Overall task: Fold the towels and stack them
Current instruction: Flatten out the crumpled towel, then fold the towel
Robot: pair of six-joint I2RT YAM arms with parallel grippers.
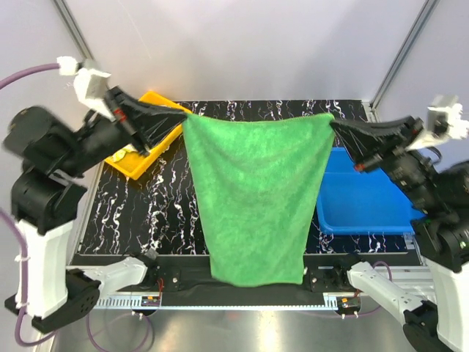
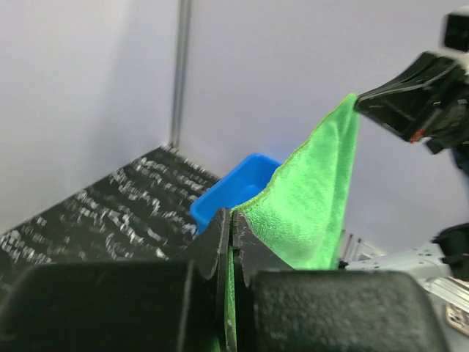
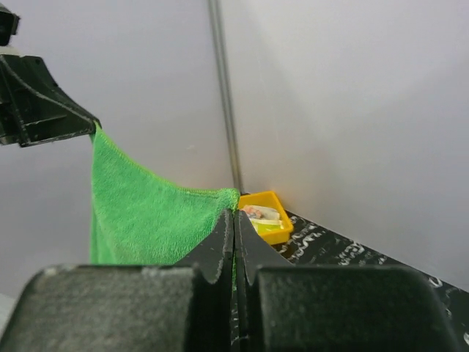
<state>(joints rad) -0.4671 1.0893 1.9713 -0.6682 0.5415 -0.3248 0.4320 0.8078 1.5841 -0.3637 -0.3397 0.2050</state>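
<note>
Holding the green towel (image 1: 256, 198) spread in the air by 2 corners.
My left claw (image 1: 186, 114) and right claw (image 1: 334, 123) are each pinching 1 top corner, the towel hanging over the table (image 1: 146, 213); next I am likely needing to lay it flat for folding.

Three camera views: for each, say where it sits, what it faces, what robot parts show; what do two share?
Top external: above and behind, looking down on the black marbled table; both arms, left gripper and right gripper holding the plain green cloth towel.
Left wrist: faces rightward, blue plastic bin; own shut jaws.
Right wrist: faces leftward, yellow plastic tray; own shut jaws.
Shared: the towel.
</note>
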